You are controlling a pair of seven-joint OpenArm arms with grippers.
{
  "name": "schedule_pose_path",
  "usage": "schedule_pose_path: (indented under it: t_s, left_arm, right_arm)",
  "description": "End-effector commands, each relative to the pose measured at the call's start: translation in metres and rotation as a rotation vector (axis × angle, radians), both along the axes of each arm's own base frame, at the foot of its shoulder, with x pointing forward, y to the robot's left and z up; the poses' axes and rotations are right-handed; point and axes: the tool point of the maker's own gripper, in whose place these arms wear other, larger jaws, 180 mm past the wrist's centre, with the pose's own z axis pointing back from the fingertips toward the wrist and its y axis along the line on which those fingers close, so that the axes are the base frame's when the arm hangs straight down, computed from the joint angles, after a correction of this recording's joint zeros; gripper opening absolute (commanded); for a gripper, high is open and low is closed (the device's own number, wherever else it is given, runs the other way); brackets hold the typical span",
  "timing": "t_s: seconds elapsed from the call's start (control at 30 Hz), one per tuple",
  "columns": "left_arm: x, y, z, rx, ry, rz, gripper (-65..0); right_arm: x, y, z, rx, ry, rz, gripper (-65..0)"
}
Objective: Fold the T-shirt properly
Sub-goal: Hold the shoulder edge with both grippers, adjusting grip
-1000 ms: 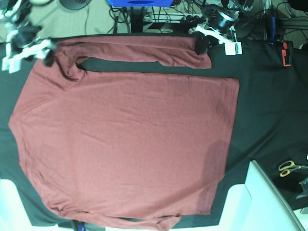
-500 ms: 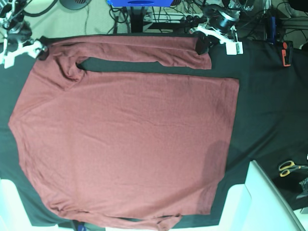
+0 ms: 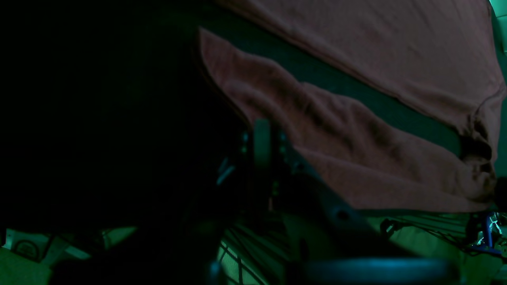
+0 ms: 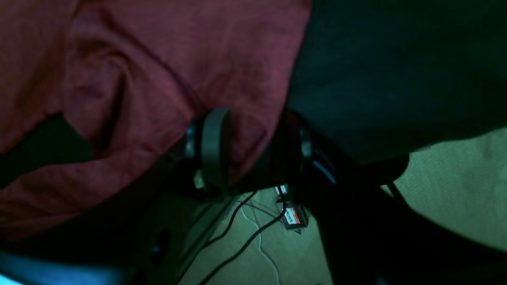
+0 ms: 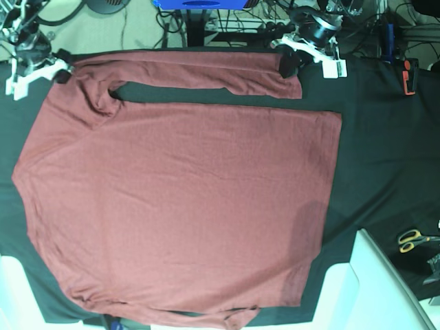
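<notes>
The brick-red T-shirt [image 5: 179, 199] lies spread flat on the black table cloth [image 5: 385, 158], one long sleeve [image 5: 206, 75] folded across along the far edge. My left gripper [image 5: 287, 65] sits at the sleeve's far edge near the cuff. In the left wrist view it [image 3: 263, 136] is shut, with the sleeve cloth [image 3: 336, 138] running up to the dark fingers. My right gripper [image 5: 60, 74] is at the shoulder corner. In the right wrist view its fingers [image 4: 214, 146] stand apart, with red fabric [image 4: 138, 79] between them.
Yellow-handled scissors [image 5: 412, 239] lie at the right, by a white box [image 5: 385, 289]. A red tool [image 5: 409, 75] rests at the far right. Cables and a blue object [image 5: 199, 3] sit beyond the far table edge.
My right gripper shifted a little toward the far edge at the shoulder, and its jaws narrowed around the fabric. The left gripper and the shirt stayed put.
</notes>
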Motion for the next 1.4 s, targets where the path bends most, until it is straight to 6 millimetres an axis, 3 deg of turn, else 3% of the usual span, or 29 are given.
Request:
schedule_pose_path:
  t_s: [0.0, 0.33, 0.53, 0.6, 0.7, 0.77, 1.23, 1.3, 1.37]
  left_arm:
    - [0.003, 0.001, 0.007, -0.006, -0.028, 0.001, -65.0]
    - [0.003, 0.001, 0.007, -0.005, -0.028, 0.002, -65.0]
    - [0.003, 0.001, 0.007, -0.005, -0.028, 0.002, -65.0]
    - [0.003, 0.001, 0.007, -0.004, -0.028, 0.001, -65.0]
    - [0.003, 0.001, 0.007, -0.005, -0.028, 0.002, -65.0]
    - [0.003, 0.001, 0.007, -0.005, -0.028, 0.002, -65.0]
    - [0.003, 0.000, 0.006, -0.005, -0.027, -0.002, -65.0]
    - [0.003, 0.000, 0.006, -0.005, -0.027, -0.002, -65.0]
    - [0.004, 0.001, 0.007, -0.004, -0.029, 0.000, -65.0]
  right_arm:
    - [0.008, -0.008, 0.008, -0.019, -0.036, -0.002, -44.9]
    - [0.000, 0.001, -0.019, 0.049, 0.021, -0.032, -44.9]
    - [0.009, -0.007, 0.000, -0.001, -0.021, -0.010, -43.5]
    - [0.013, -0.009, 0.008, -0.021, -0.043, -0.002, -35.3]
    - [0.011, -0.011, 0.011, -0.034, -0.043, 0.004, -17.1]
    - [0.009, -0.011, 0.010, -0.032, -0.038, 0.003, -15.9]
    - [0.002, -0.005, -0.002, 0.002, -0.009, -0.009, -41.1]
    - [0.002, -0.004, -0.002, 0.004, -0.009, -0.010, -47.4]
    - [0.004, -0.003, -0.002, 0.005, -0.011, -0.009, -57.8]
